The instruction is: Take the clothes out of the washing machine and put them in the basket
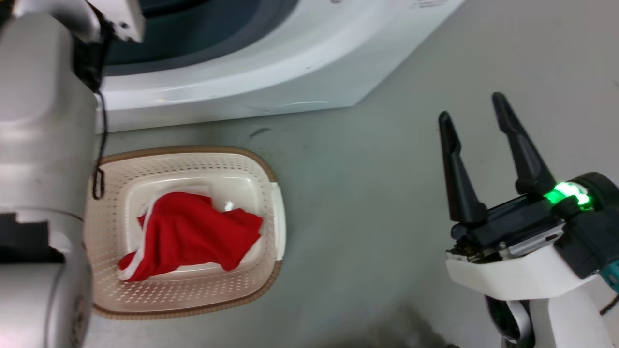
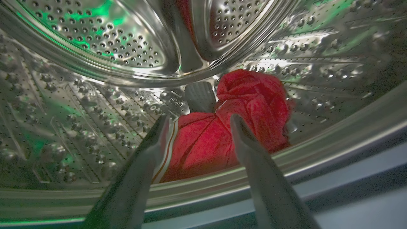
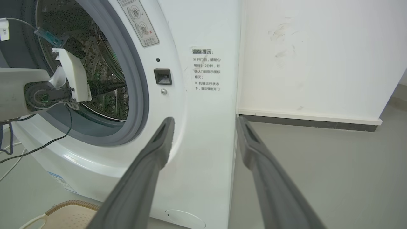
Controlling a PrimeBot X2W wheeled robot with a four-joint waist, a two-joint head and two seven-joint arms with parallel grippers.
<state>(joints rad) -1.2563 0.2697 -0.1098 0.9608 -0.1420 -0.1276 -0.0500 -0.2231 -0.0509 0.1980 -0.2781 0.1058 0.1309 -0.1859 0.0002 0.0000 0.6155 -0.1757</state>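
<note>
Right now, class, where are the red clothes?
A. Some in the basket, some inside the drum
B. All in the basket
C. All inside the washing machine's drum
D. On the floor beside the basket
A: the head view shows a red piece lying in the basket, while the left wrist view shows a red bundle resting in the steel drum.

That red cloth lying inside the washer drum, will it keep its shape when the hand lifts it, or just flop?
Probably flop: the red cloth lies crumpled in soft folds, so it should hang limp from the left hand. It looks thin and light. Trailing ends may drag over the lip of the drum on the way out.
</note>
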